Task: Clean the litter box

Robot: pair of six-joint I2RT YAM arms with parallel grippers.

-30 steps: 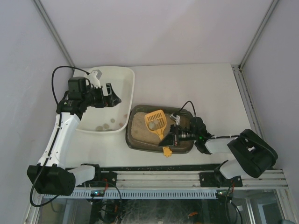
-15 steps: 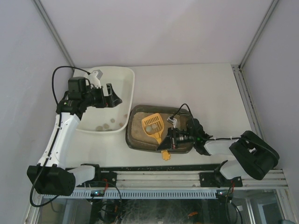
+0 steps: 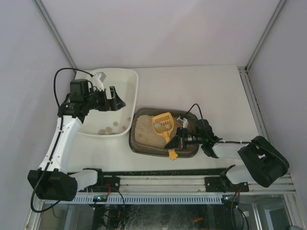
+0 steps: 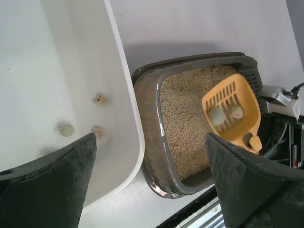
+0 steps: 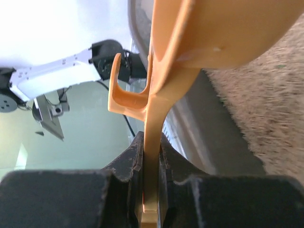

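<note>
The dark olive-brown litter box (image 3: 140, 145) with beige litter lies at the table's middle front; it also shows in the left wrist view (image 4: 151, 118). My right gripper (image 3: 177, 142) is shut on the handle of a yellow slotted scoop (image 3: 163, 123), seen edge-on in the right wrist view (image 5: 151, 156). The scoop (image 4: 232, 111) is held over the box's middle with two pale clumps (image 4: 224, 114) in it. My left gripper (image 3: 114, 99) is open and empty, held above the white tub (image 3: 133, 84), with its fingers (image 4: 52, 180) spread wide.
The white tub (image 4: 118, 80) stands just left of the litter box and holds several small clumps (image 4: 66, 129). A metal rail (image 3: 168, 184) runs along the near edge. Grey walls and frame posts close in the table at the back and sides.
The scoop was a little nearer the front and left half a second ago, and now it is shifted right with clumps still in it. The left arm has not moved.
</note>
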